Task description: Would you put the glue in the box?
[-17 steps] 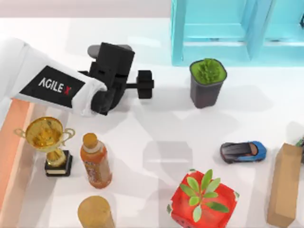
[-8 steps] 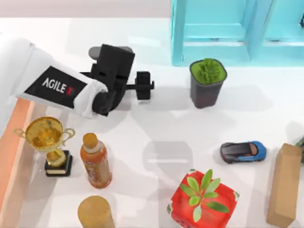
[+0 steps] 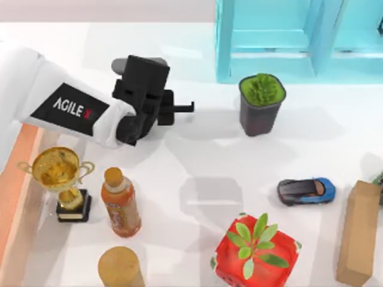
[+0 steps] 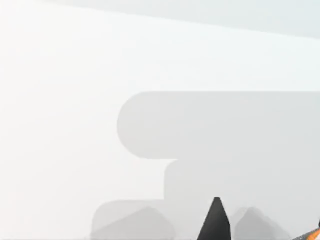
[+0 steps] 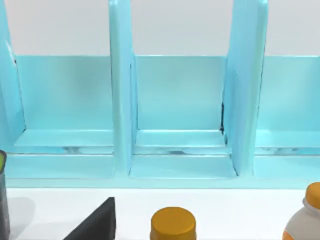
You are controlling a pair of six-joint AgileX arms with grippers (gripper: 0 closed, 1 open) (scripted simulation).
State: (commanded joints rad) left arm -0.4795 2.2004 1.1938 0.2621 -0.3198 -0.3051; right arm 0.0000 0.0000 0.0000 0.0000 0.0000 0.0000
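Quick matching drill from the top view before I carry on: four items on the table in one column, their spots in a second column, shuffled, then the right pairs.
Items:
1. gold trophy
2. toy car
3. dark pot with the green plant
4. left hand

Places:
A. right part of the table, beside the tan block
B. just below the blue rack
C. far left, next to the drink bottle
D. upper middle-left, above the bare tabletop

Pairs: 1-C, 2-A, 3-B, 4-D
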